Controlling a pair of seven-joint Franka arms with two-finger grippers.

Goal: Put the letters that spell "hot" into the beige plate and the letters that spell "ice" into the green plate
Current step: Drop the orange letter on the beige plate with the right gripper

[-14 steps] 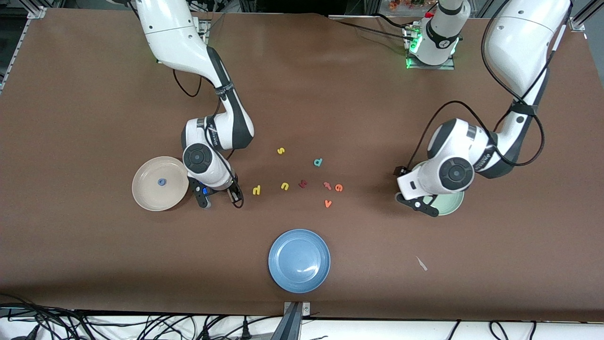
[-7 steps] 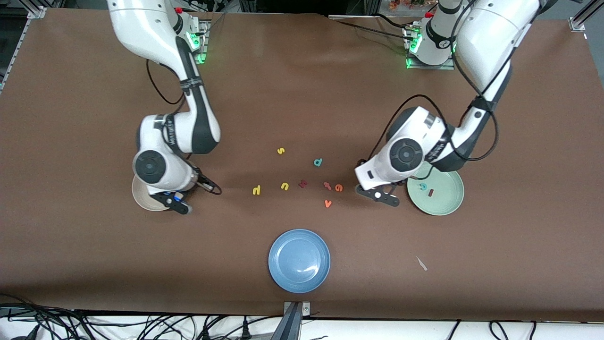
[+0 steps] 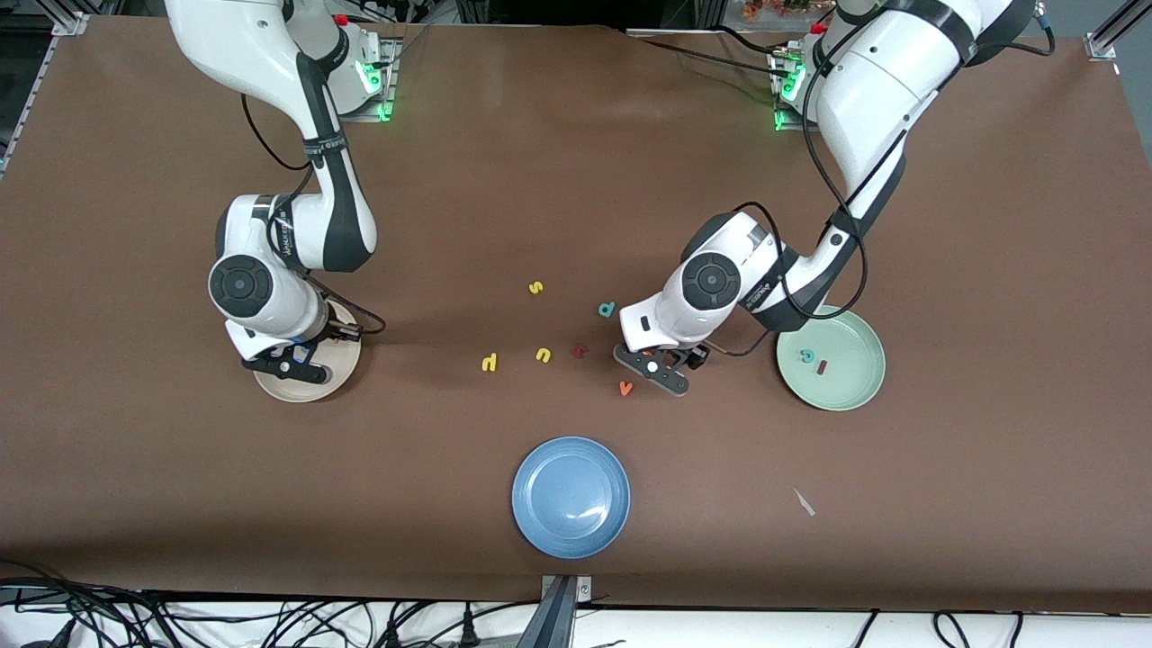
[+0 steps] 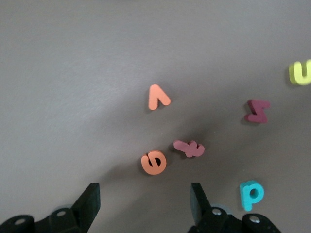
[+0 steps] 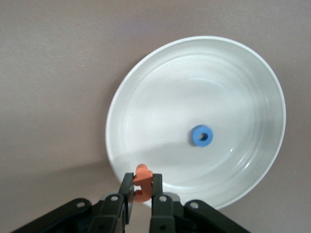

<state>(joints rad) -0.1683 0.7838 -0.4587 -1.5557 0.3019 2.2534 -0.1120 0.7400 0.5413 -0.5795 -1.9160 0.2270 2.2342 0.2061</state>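
No printed text or brand can be read. The only signs are loose foam letters on the desk (image 3: 135,225): an orange "e" (image 4: 154,162), an orange "v" (image 4: 158,97), a teal "d" (image 4: 251,194), a yellow "u" (image 4: 301,73).

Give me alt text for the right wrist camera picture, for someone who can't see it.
The right claw is shut on a small orange letter, held over the rim of the beige plate. A blue ring "o" lies in the plate, which sits on the brown table.
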